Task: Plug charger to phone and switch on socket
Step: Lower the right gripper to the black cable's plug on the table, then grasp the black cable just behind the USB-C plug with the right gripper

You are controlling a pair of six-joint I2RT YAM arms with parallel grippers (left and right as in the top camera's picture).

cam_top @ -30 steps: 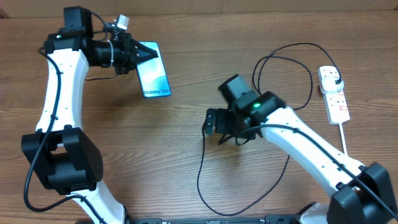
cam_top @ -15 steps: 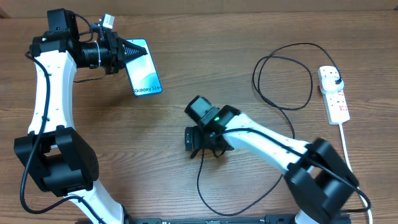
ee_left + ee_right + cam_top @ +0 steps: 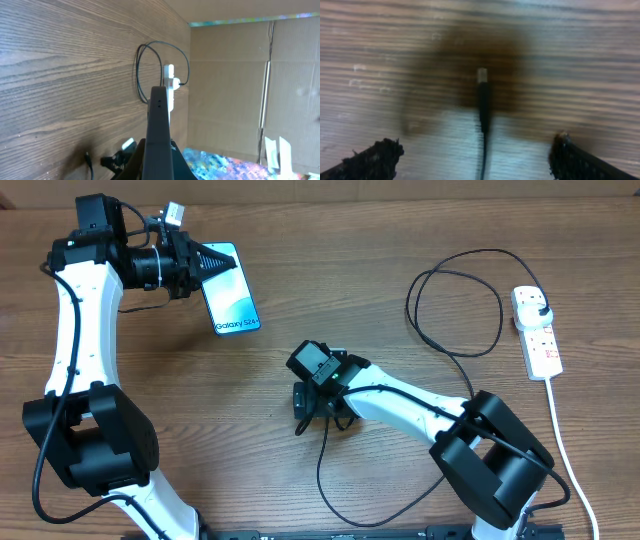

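Observation:
My left gripper (image 3: 200, 265) is shut on the phone (image 3: 232, 302), whose light-blue screen faces up at the table's upper left; in the left wrist view the phone (image 3: 159, 135) shows edge-on between the fingers. My right gripper (image 3: 312, 408) is open, low over the table's middle. The charger cable's connector tip (image 3: 482, 76) lies on the wood between the open fingers (image 3: 479, 157), untouched. The black cable (image 3: 455, 300) loops right to its plug head (image 3: 538, 306) in the white socket strip (image 3: 538, 335) at the right edge.
The socket's white cord (image 3: 562, 435) runs down the right side. Black cable slack (image 3: 325, 480) loops toward the front edge. A cardboard wall (image 3: 235, 85) stands beyond the table's far side.
My right gripper moved left, from the table's right-middle to its middle, and now sits over the connector tip. My left gripper shifted the phone slightly left, then held still.

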